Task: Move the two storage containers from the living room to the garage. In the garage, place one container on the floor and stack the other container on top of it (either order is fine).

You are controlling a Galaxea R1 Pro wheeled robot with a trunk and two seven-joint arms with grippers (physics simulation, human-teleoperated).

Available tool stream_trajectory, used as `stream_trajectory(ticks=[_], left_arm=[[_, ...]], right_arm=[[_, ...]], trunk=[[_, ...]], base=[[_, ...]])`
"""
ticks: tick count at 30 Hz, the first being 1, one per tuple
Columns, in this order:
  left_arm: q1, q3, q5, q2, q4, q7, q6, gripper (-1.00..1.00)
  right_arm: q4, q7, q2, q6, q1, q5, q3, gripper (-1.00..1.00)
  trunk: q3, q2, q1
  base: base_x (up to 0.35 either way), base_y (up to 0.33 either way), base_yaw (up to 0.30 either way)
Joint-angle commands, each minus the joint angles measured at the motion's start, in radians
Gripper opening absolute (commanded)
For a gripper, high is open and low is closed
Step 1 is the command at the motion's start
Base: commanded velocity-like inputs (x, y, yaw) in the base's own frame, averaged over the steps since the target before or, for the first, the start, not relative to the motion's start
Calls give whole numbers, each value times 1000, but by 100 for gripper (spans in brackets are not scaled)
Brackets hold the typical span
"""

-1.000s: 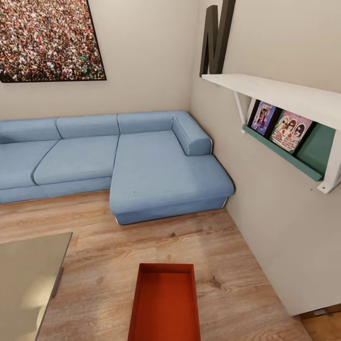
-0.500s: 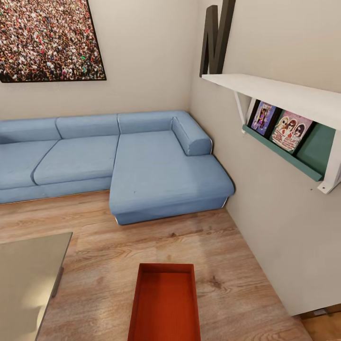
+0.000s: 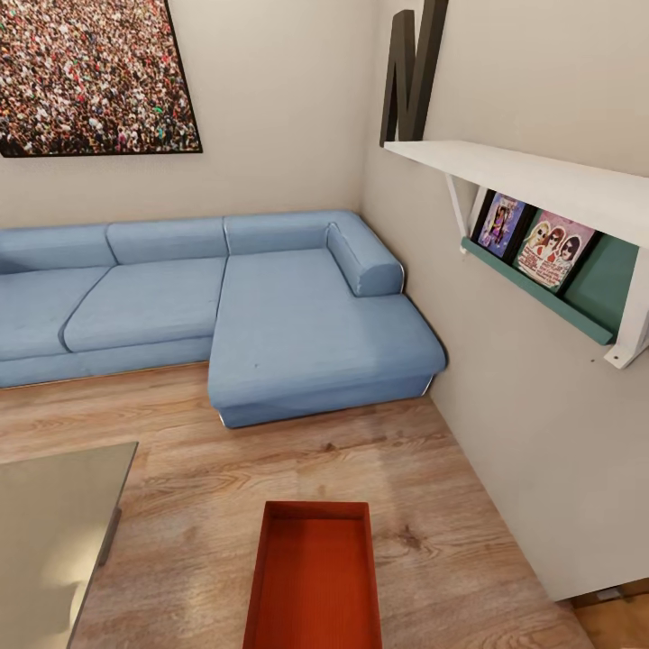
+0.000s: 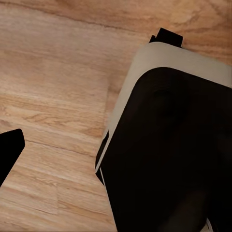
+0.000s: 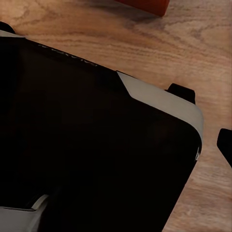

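Orange-red shallow rectangular open-top storage container [image 3: 314, 577] with low walls lies flat on the light wood-plank floor [image 3: 433, 505], in front of the large blue fabric sectional sofa [image 3: 270, 306] and well apart from it, its long side pointing toward the sofa. Beside the sofa, on the beige wall, hang a white bracketed shelf [image 3: 532, 180] and a teal ledge of picture covers [image 3: 541, 270]; a grey-topped low table [image 3: 54, 523] stands near the container, on the sofa's front side. Whether either gripper's fingers are apart or together cannot be told.
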Motion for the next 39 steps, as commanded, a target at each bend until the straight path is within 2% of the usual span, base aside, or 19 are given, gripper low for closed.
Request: stream_trajectory(ticks=[1,11,12,14,15,17,20,22,23,24,27,29,31,34,37,39], left_arm=[[-1,4,2,1,1,3,2,100],[-1,2,1,1,-8,4,1,100],[-10,2,-1,5,-28,6,5,100],[-20,2,-1,6,-46,7,7,100],[-25,2,-2,7,-69,8,10,100],[-33,2,-5,8,-146,9,30,100],[-36,2,-6,11,-251,10,96,100],[-35,3,-7,12,-360,11,192,100],[-34,3,-7,13,-391,11,220,100],[-32,2,-7,13,-487,11,309,100],[-29,-1,-7,13,-672,12,456,100],[-29,-2,-7,12,-755,13,514,100],[-28,-3,-8,8,-810,15,548,100],[-29,-4,-9,-11,-822,26,557,100],[-33,-8,-10,-37,-824,84,556,100],[-36,-38,-10,-51,-824,140,551,100]], right_arm=[[4,-1,0,-8,-2,1,6,100],[-8,3,2,-7,-2,3,6,100],[-100,1,3,21,-3,2,5,100],[-141,1,3,57,-4,1,5,100],[-185,2,3,108,-5,1,5,100],[-333,2,4,267,-6,1,4,100],[-507,2,6,421,-6,0,3,100],[-639,3,8,531,-6,-1,4,100],[-669,3,9,557,-6,-1,4,100],[-751,3,11,631,-6,-1,5,100],[-878,3,12,734,-6,-2,5,100],[-939,2,13,772,-6,-2,6,100],[-983,1,13,793,-6,-2,6,100],[-995,1,12,799,-10,-1,7,100],[-992,0,13,798,-17,-3,7,100],[-988,-1,14,797,-23,-6,7,100]], trunk=[[-1,-1,0],[-1,-1,0],[-1,-1,0],[-1,-1,0],[-1,-1,0],[-1,-1,0],[-1,-1,0],[-1,-1,0],[-1,-1,0],[-1,-1,0],[-1,-1,0],[-1,-1,0],[-1,-1,0],[-1,-1,0],[-1,-1,0],[-1,-1,0]], base=[[0,0,0],[0,0,0],[0,0,0],[0,0,0],[0,0,0],[0,0,0],[0,0,0],[0,0,0],[0,0,0],[0,0,0],[0,0,0],[0,0,0],[0,0,0],[0,0,0],[0,0,0],[0,0,0]])
